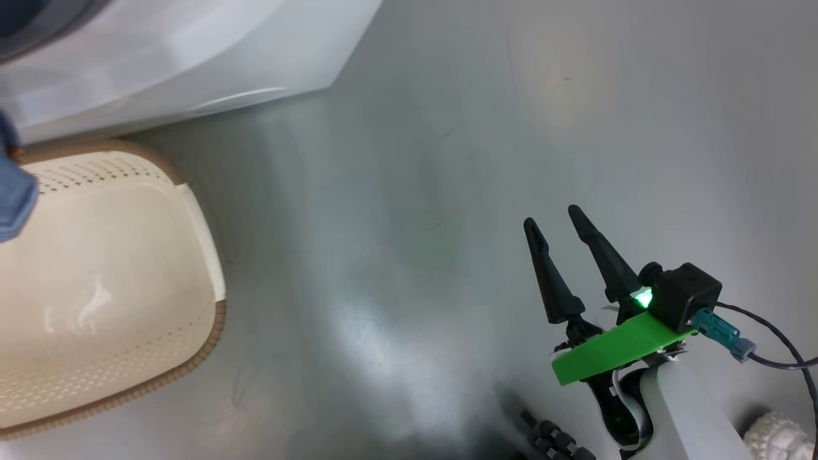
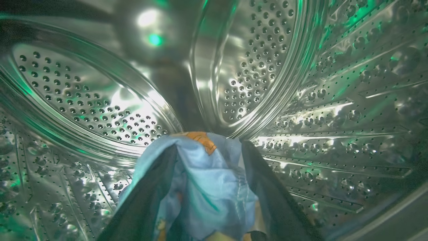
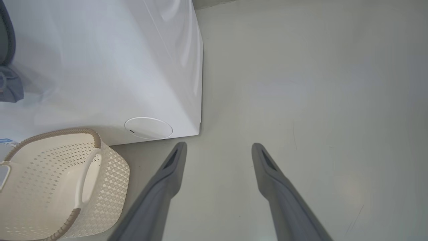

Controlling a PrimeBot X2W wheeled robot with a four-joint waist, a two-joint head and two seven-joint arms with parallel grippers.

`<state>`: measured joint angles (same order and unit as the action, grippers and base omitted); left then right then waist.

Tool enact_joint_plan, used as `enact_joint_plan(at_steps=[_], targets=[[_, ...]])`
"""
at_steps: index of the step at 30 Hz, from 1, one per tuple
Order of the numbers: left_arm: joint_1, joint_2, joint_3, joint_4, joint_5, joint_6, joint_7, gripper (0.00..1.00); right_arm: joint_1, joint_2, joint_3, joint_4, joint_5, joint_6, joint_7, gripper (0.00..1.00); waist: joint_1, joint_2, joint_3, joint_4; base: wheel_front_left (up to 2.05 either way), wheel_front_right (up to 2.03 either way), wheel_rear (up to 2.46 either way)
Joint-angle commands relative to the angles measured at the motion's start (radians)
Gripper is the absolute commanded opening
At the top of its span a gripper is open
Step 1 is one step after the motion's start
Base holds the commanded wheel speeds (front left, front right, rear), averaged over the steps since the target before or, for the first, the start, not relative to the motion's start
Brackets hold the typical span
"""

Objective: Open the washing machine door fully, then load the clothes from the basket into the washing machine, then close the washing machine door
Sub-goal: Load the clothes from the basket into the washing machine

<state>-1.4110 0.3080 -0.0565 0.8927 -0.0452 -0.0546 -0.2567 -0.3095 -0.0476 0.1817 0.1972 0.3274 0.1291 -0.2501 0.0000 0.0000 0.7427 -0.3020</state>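
In the left wrist view my left gripper (image 2: 207,145) is deep inside the washing machine's perforated steel drum (image 2: 100,100). Its two dark fingers stand apart, and a light blue garment (image 2: 214,187) with an orange print still lies between them. The white washing machine (image 1: 192,51) (image 3: 100,67) stands at the upper left, and the cream basket (image 1: 108,287) (image 3: 50,180) sits on the floor in front of it with nothing visible inside. My right gripper (image 1: 551,214) (image 3: 219,147) hangs open over bare floor, holding nothing. The washing machine door is out of view.
A blurred blue-grey shape (image 1: 13,185) (image 3: 10,87) hangs at the left edge near the machine's mouth; it looks like cloth. Grey floor (image 1: 447,160) stretches to the right of the machine and basket. A cable (image 1: 786,358) trails from my right wrist.
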Motion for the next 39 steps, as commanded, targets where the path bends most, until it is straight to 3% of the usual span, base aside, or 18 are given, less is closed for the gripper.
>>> enact_joint_plan(at_steps=[1, 8, 21, 39], targets=[[0.027, 0.033, 0.011, -0.027, -0.013, 0.002, -0.005, 1.00, 0.016, -0.003, 0.016, -0.015, 0.002, 0.002, -0.012, 1.00, 0.0000, 0.0000, -0.011, 0.013, 0.00, 0.00, 0.00], [0.095, 0.004, 0.024, -0.040, -0.048, 0.009, -0.005, 1.00, 0.020, -0.003, 0.005, -0.010, -0.013, 0.002, -0.012, 1.00, 0.0000, 0.0000, -0.058, 0.045, 0.00, 0.00, 0.00], [0.363, -0.034, 0.049, -0.313, -0.097, 0.009, -0.005, 1.00, 0.047, -0.003, -0.014, -0.007, -0.038, 0.002, -0.012, 1.00, 0.0000, 0.0000, -0.131, 0.094, 0.00, 0.00, 0.00], [0.723, -0.042, 0.081, -0.641, -0.118, 0.072, -0.001, 1.00, 0.054, -0.003, -0.030, -0.005, -0.050, 0.002, -0.012, 1.00, 0.0000, 0.0000, -0.162, 0.127, 0.00, 0.00, 0.00]])
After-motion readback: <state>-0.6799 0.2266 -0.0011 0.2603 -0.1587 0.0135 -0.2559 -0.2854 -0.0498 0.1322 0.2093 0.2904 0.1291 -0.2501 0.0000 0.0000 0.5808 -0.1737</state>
